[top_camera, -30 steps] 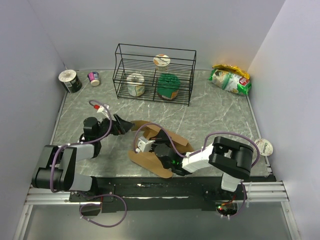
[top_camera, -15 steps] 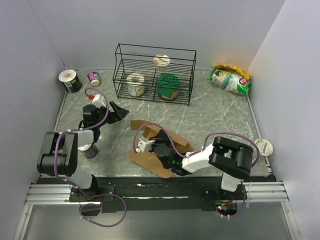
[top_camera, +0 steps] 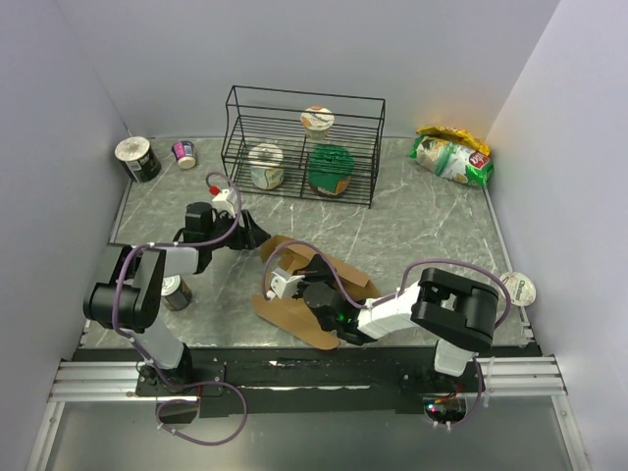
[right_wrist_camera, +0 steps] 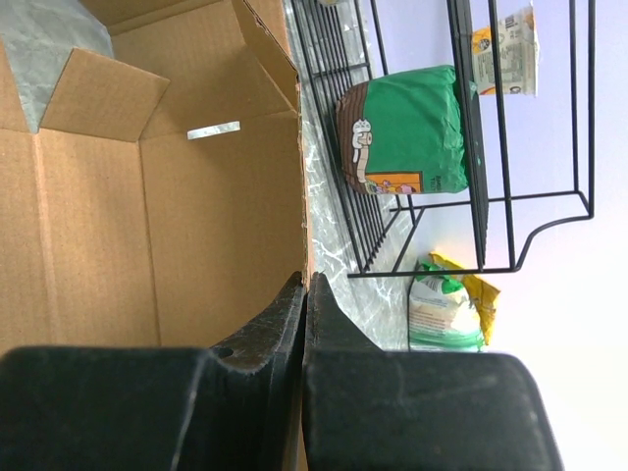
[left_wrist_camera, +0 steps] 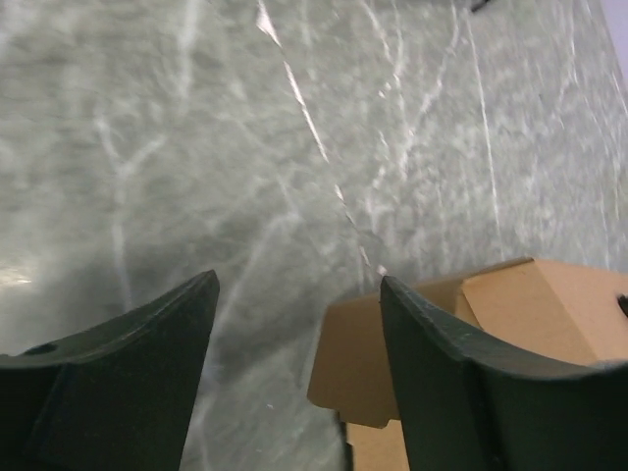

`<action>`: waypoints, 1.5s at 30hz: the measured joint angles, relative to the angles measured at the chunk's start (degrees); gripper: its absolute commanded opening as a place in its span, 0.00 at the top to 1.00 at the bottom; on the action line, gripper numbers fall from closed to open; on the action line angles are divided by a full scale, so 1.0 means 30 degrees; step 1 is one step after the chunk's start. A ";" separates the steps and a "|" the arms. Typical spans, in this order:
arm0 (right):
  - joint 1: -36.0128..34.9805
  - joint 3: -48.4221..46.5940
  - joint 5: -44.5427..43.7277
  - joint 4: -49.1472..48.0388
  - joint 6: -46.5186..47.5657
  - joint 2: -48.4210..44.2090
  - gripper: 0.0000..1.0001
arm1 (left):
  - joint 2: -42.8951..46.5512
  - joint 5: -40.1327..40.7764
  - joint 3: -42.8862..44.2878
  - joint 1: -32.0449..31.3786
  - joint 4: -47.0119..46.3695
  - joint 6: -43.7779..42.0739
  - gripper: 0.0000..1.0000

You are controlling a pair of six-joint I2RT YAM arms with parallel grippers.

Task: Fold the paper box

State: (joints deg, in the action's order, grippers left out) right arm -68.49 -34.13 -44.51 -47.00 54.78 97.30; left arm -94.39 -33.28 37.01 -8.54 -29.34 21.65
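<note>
**Cardboard box [top_camera: 291,314] at risk of slipping the pinch**

Sits part-folded on table [top_camera: 422,231], near middle, panels splayed. Held by right gripper [right_wrist_camera: 304,287], fingers together, seemingly clamped on a wall edge. Faced by left gripper [left_wrist_camera: 299,289], fingers apart, corner flap [left_wrist_camera: 358,363] just beyond the tips. Could flatten the flap instead of straddling it if driven in low. Could drag the wall out of that thin pinch, or tear it, if pushed hard sideways.

Lower left and lower right, the left arm [top_camera: 128,294] and right arm [top_camera: 451,312] show black joints and pale grey links, trailed by purple cables [top_camera: 456,262]; the fingers [left_wrist_camera: 128,373] are dark, tapered wedges.
</note>
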 measured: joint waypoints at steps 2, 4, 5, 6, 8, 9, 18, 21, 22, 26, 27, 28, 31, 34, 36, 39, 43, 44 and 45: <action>0.0000 0.0007 0.0080 0.0160 -0.0138 -0.0138 1.00 | 0.0022 -0.0124 -0.0066 -0.0255 0.0168 -0.0066 0.33; 0.0000 0.0007 0.0219 0.0357 -0.0321 -0.0284 1.00 | 0.0131 -0.0204 -0.0357 -0.0379 0.0117 0.0022 0.34; 0.0000 0.0007 0.0270 0.0393 -0.0379 -0.0313 1.00 | 0.0284 -0.0233 -0.0641 -0.0437 0.0095 0.0066 0.35; 0.0000 0.0007 0.0313 0.0408 -0.0408 -0.0321 1.00 | 0.0474 -0.0277 -0.0925 -0.0481 0.0117 0.0102 0.35; 0.0000 0.0007 0.0328 0.0415 -0.0430 -0.0321 1.00 | 0.0860 -0.0291 -0.1384 -0.0721 0.0073 0.0182 0.36; 0.0000 0.0007 0.0321 0.0430 -0.0444 -0.0321 1.00 | 0.1035 -0.0291 -0.1537 -0.0852 0.0015 0.0189 0.37; 0.0000 0.0036 0.0109 0.0838 -0.0539 -0.0474 1.00 | 0.1829 -0.0554 -0.2681 -0.1596 -0.0940 0.0255 0.41; 0.0000 0.0036 0.0109 0.1042 -0.0619 -0.0546 1.00 | 0.1909 -0.1158 -0.3075 -0.1632 -0.1596 0.0328 0.44; 0.0000 0.0036 0.0109 0.1093 -0.0627 -0.0546 1.00 | 0.1909 -0.1464 -0.3184 -0.1632 -0.1865 0.0350 0.46; 0.0000 0.0036 0.0066 0.1253 -0.0750 -0.0583 1.00 | 0.1909 -0.2885 -0.3410 -0.1654 -0.2820 0.0386 0.48; 0.0000 0.0036 0.0066 0.1290 -0.0816 -0.0597 1.00 | 0.1909 -0.3242 -0.3446 -0.1705 -0.3096 0.0379 0.49; 0.0007 0.0036 0.0066 0.1326 -0.0874 -0.0634 1.00 | 0.1909 -0.3577 -0.3446 -0.1756 -0.3264 0.0372 0.52; 0.0000 0.0036 0.0262 0.1632 -0.1093 -0.0794 1.00 | 0.1967 -0.4342 -0.3468 -0.1974 -0.3687 0.0350 0.54; 0.0000 0.0036 0.0488 0.2025 -0.1421 -0.1056 1.00 | 0.2149 -0.4823 -0.3555 -0.2113 -0.4029 0.0350 0.53; 0.0007 0.0036 0.0612 0.2302 -0.1632 -0.1195 1.00 | 0.2353 -0.4911 -0.3730 -0.2135 -0.4211 0.0364 0.53; 0.0000 0.0029 0.0707 0.2514 -0.1851 -0.1297 1.00 | 0.2965 -0.4881 -0.4131 -0.2164 -0.4335 0.0364 0.52; 0.0000 0.0029 0.0707 0.2550 -0.1982 -0.1304 1.00 | 0.4175 -0.4437 -0.4473 -0.2186 -0.4211 0.0255 0.52; 0.0000 0.0029 0.0714 0.2557 -0.1989 -0.1304 1.00 | 0.4444 -0.4284 -0.4481 -0.2186 -0.4175 0.0160 0.51; 0.0000 0.0029 0.0707 0.2572 -0.2018 -0.1304 1.00 | 0.4634 -0.4160 -0.4481 -0.2186 -0.4146 0.0109 0.50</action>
State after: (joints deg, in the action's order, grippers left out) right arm -68.49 -34.04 -42.39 -39.29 48.73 93.38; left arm -80.49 -45.76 23.57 -15.09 -41.78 21.98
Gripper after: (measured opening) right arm 0.016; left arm 0.482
